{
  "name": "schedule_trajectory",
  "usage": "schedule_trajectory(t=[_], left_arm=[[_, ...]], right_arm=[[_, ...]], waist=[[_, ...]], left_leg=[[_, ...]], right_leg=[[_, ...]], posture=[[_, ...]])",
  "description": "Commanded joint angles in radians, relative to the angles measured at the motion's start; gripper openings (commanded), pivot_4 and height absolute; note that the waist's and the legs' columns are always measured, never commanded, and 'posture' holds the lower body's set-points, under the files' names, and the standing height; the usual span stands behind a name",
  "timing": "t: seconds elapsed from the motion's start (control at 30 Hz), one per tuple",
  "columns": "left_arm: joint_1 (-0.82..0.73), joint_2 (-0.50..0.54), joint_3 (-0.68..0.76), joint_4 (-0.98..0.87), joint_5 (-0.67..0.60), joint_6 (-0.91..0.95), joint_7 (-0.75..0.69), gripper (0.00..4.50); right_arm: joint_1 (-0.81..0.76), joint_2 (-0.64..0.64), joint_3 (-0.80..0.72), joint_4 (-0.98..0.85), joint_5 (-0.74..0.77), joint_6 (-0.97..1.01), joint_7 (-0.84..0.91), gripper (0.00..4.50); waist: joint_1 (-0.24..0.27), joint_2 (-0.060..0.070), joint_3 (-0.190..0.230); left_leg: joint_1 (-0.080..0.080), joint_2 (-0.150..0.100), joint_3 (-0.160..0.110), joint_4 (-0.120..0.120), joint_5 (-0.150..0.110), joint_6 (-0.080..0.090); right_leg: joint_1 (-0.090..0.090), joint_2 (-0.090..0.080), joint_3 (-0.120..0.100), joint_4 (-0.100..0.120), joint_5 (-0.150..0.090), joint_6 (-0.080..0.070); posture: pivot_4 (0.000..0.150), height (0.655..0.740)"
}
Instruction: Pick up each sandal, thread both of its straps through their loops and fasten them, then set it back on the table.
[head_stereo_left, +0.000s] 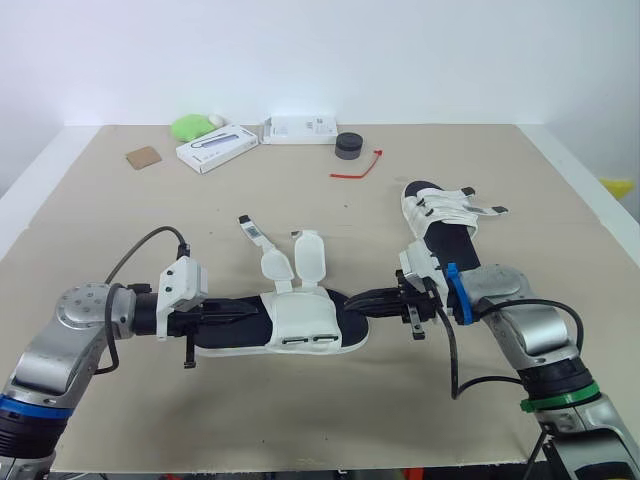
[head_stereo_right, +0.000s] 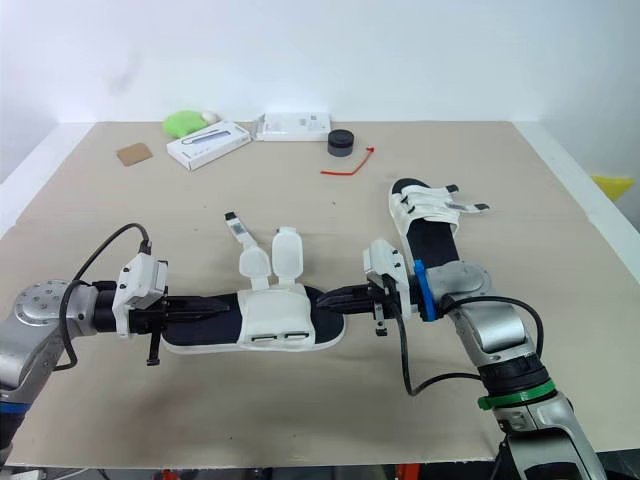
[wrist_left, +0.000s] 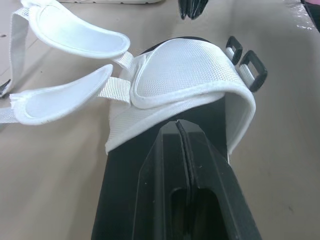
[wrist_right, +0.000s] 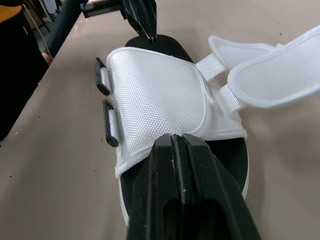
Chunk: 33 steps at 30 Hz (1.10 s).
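The left hand (wrist_left: 177, 127) lies low over the heel end of the near sandal (head_stereo_left: 290, 325), its two black fingers pressed together with nothing visible between them and their tips at the edge of the sandal's white mesh upper. The right hand (wrist_right: 173, 139) reaches in from the opposite end of the same sandal, fingers likewise together, tips at the other edge of the upper, so the two hands point at each other along the shoe. This sandal, black-soled, lies across the front middle of the tan bench (head_stereo_left: 120, 220). Both its straps are undone: two white padded flaps (head_stereo_left: 292, 260) lie spread out on the far side, and beside them a thin strap with a dark tip (head_stereo_left: 250, 228) trails on the bench. Two black loops (wrist_left: 245, 60) sit on the side of the upper nearest the robot, with nothing threaded through them. A second sandal (head_stereo_left: 440, 220) lies farther back on the robot's right, white straps laid across its upper. Along the far edge are a green object (head_stereo_left: 190, 126), two white boxes (head_stereo_left: 215, 147), a small black round object (head_stereo_left: 348, 146), a red tie (head_stereo_left: 357, 168) and a brown square (head_stereo_left: 143, 156).
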Motion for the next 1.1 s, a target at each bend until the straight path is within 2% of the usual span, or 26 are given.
schedule_trajectory(t=[0.03,0.73,1.1], left_arm=[[-0.024,-0.006,0.009,-0.036,-0.009,-0.004,0.009,0.00],[-0.004,-0.011,0.002,-0.069,-0.010,0.000,0.018,0.00],[-0.007,-0.023,-0.012,-0.075,-0.005,0.010,0.032,0.00]], right_arm=[[0.004,0.005,0.022,-0.028,-0.040,-0.020,-0.030,0.08],[-0.008,0.027,0.070,-0.071,-0.088,0.017,-0.063,0.08],[0.017,0.021,0.105,-0.019,-0.158,-0.033,-0.071,0.08]], waist=[[0.000,0.000,0.000],[0.000,0.000,0.000],[0.000,0.000,0.000]], left_leg=[[0.000,0.000,0.000,0.000,0.000,0.000],[0.000,0.000,0.000,0.000,0.000,0.000],[0.000,0.000,0.000,0.000,0.000,0.000]], right_leg=[[0.000,0.000,0.000,0.000,0.000,0.000],[0.000,0.000,0.000,0.000,0.000,0.000],[0.000,0.000,0.000,0.000,0.000,0.000]], posture=[[0.150,0.7400],[0.150,0.7400],[0.150,0.7400]])
